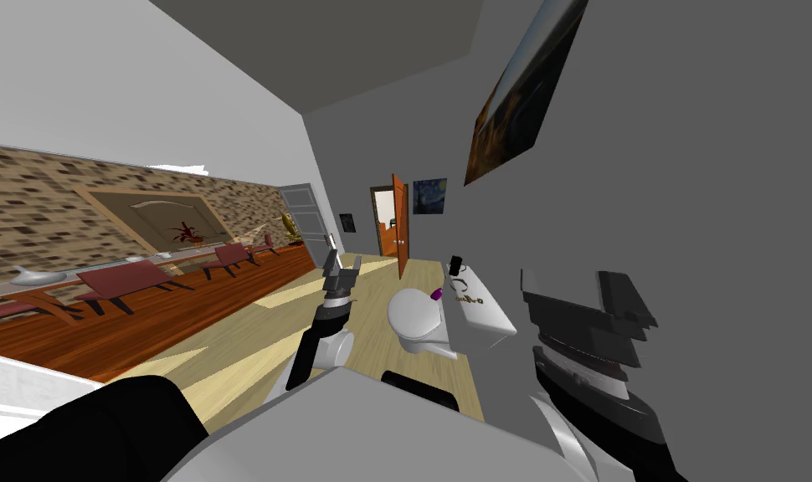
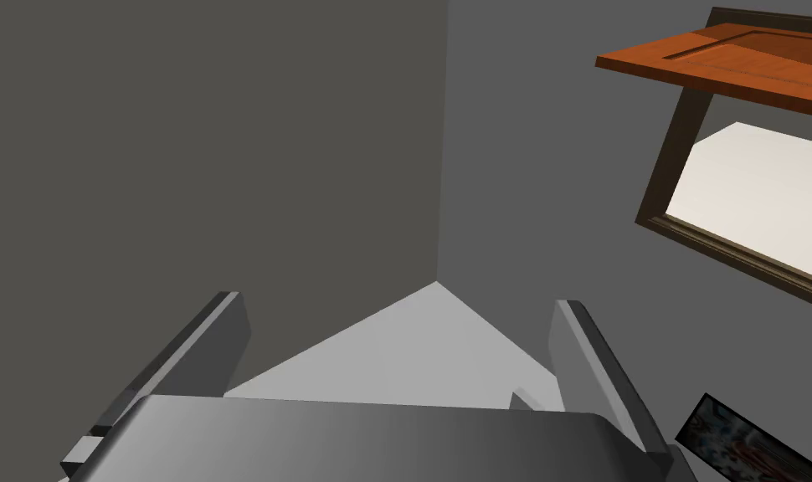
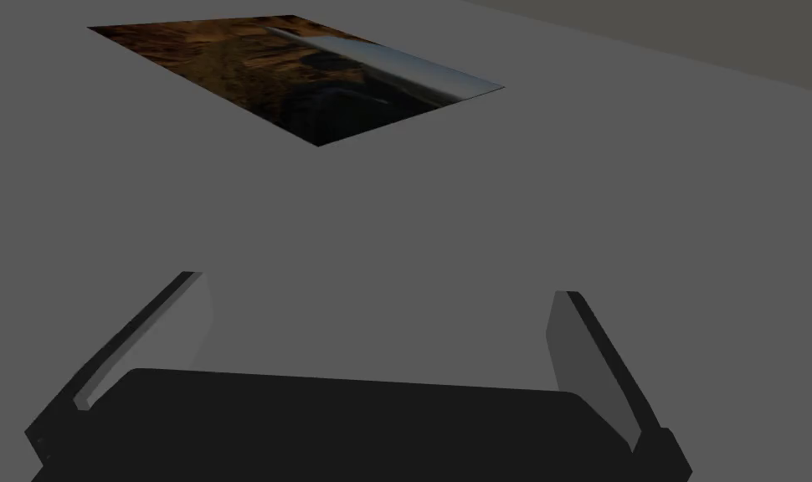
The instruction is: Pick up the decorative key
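Our left gripper (image 1: 343,268) holds its thin, flat fingers wide apart above the pale plank floor. Our right gripper (image 3: 379,284) gapes as wide, facing a plain grey wall. The key (image 1: 469,299), small, golden and hard to make out, lies mid-table on the smooth white table (image 1: 495,322). A black thing (image 1: 456,265) stands at the table's far end.

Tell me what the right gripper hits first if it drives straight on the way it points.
Most likely the bare grey wall: the right gripper, open, faces it, with the dark painting lying off its line. How near the wall is, I cannot tell.
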Robot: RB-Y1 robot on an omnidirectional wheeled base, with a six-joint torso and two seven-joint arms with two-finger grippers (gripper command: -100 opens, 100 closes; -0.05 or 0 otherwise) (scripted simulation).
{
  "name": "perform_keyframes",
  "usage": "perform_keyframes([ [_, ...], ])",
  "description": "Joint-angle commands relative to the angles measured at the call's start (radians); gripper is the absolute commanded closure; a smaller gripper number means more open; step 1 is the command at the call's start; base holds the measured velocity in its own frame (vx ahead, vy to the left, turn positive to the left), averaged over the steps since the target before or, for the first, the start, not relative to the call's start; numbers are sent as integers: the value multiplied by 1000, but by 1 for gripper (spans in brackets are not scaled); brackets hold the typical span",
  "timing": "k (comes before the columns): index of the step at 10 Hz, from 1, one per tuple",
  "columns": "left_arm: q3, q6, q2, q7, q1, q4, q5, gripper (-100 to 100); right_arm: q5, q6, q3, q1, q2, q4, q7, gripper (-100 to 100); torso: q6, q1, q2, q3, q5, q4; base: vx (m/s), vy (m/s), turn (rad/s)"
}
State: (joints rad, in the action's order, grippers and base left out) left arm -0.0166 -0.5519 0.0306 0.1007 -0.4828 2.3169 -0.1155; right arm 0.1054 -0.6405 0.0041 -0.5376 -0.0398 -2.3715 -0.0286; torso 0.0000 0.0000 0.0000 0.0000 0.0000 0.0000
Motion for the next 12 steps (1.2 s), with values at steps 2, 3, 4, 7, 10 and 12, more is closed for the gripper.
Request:
perform_keyframes([
  [2,0,0,0,0,0,0,0,0,-21,-4,1,15,-54,32,-2,-100,0,0,0,0,0,0,-14,6,13],
  [3,0,0,0,0,0,0,0,0,-35,-8,3,25,-84,52,-4,-100,0,0,1,0,0,0,-25,11,22],
  [4,0,0,0,0,0,0,0,0,-51,-11,4,37,-114,77,-6,-100,0,0,1,1,0,0,-27,15,24],
  [7,0,0,0,0,0,0,0,0,-93,-20,9,65,-195,137,-11,-100,0,1,2,1,0,0,-29,14,17],
  [10,0,0,0,0,0,0,0,0,-143,-30,15,99,-279,209,-19,-100,0,1,2,1,0,0,-32,16,20],
  [12,0,0,0,0,0,0,0,0,-171,-36,20,118,-334,248,-24,-100,0,1,2,1,0,1,-33,23,28],
])
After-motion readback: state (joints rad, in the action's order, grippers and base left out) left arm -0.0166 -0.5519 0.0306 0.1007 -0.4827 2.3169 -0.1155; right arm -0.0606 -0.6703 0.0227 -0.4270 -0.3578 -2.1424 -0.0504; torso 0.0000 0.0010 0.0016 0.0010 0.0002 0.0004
